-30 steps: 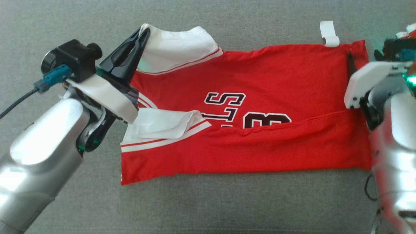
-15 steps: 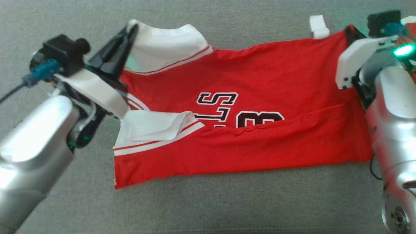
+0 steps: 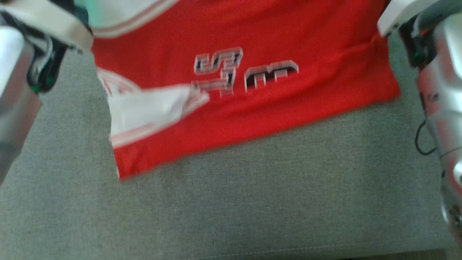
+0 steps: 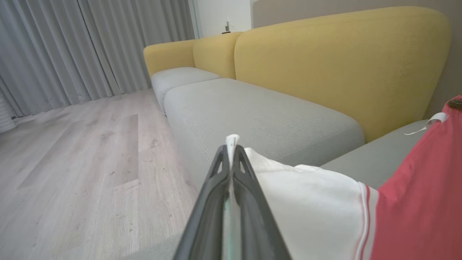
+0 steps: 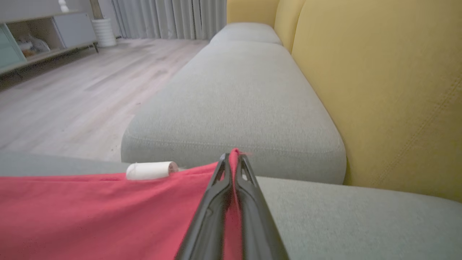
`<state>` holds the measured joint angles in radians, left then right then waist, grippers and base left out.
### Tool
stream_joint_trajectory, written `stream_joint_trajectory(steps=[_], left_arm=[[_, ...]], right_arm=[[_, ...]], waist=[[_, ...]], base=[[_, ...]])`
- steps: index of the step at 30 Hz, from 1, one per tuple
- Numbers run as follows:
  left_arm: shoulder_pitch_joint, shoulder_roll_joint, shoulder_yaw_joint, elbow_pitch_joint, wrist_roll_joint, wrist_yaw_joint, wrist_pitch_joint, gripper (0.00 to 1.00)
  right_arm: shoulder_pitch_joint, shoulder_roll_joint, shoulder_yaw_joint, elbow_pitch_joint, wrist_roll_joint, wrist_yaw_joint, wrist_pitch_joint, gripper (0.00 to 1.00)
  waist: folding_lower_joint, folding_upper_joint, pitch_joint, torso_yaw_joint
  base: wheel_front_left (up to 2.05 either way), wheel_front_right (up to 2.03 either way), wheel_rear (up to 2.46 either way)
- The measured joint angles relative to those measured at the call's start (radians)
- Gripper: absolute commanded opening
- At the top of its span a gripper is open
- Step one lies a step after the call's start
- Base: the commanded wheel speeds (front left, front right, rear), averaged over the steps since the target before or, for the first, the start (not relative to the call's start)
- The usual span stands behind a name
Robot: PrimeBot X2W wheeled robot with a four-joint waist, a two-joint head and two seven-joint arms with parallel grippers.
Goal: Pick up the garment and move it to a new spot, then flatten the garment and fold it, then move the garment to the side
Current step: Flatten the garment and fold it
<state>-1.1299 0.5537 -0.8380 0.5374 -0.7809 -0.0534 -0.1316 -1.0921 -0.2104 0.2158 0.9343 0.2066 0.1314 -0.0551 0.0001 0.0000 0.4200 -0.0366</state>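
Note:
The garment (image 3: 252,39) is a red jersey with white sleeves and dark lettering, spread over the grey cushion (image 3: 252,202) and running off the head view's top edge. In the left wrist view my left gripper (image 4: 231,151) is shut on the white sleeve edge of the garment (image 4: 306,202). In the right wrist view my right gripper (image 5: 232,159) is shut on a red corner of the garment (image 5: 90,209), with a small white tag (image 5: 149,170) just to its left. Both pale forearms frame the head view's sides.
Yellow sofa backrests (image 4: 335,68) rise behind the grey seat cushions (image 5: 238,97). Pale wood floor (image 4: 72,162) and grey curtains (image 4: 90,47) lie beyond the sofa. A low shelf unit (image 5: 39,36) stands far off. The cushion's front seam (image 3: 252,252) runs near the head view's bottom.
My right gripper has shut on the garment's red corner. The head view has shifted and blurred, so the jersey sits higher in it and its near edge now slants.

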Motion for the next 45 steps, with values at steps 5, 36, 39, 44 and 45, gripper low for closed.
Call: stream_joint_trajectory(steps=[5, 36, 39, 44, 45], left_arm=[[-0.084, -0.056, -0.019, 0.124, 0.085, -0.015, -0.074, 0.0], [0.381, 0.073, -0.185, -0.27, -0.067, -0.058, 0.208, 0.0], [0.39, 0.095, -0.199, -0.307, -0.082, -0.041, 0.253, 0.0], [0.398, 0.105, -0.227, -0.328, -0.077, -0.026, 0.299, 0.0], [0.398, 0.105, -0.23, -0.328, -0.077, -0.026, 0.306, 0.0]], right_arm=[[-0.039, -0.018, 0.01, -0.003, 0.074, 0.0, -0.062, 0.0], [0.205, -0.36, 0.542, -0.101, 0.436, 0.0, 0.133, 0.0], [0.205, -0.385, 0.6, -0.119, 0.452, 0.0, 0.171, 0.0], [0.205, -0.42, 0.709, -0.156, 0.486, 0.0, 0.233, 0.0], [0.205, -0.428, 0.724, -0.158, 0.493, 0.0, 0.242, 0.0]], waist=[[0.0001, 0.0, 0.007, 0.001], [-0.0002, 0.0, -0.117, 0.11], [-0.0002, 0.0, -0.116, 0.109], [-0.0001, 0.0, -0.112, 0.101], [-0.0001, 0.0, -0.111, 0.1]], base=[[0.0, 0.0, 0.0], [0.0, 0.0, 0.0], [0.0, 0.0, 0.0], [0.0, 0.0, 0.0], [0.0, 0.0, 0.0]])
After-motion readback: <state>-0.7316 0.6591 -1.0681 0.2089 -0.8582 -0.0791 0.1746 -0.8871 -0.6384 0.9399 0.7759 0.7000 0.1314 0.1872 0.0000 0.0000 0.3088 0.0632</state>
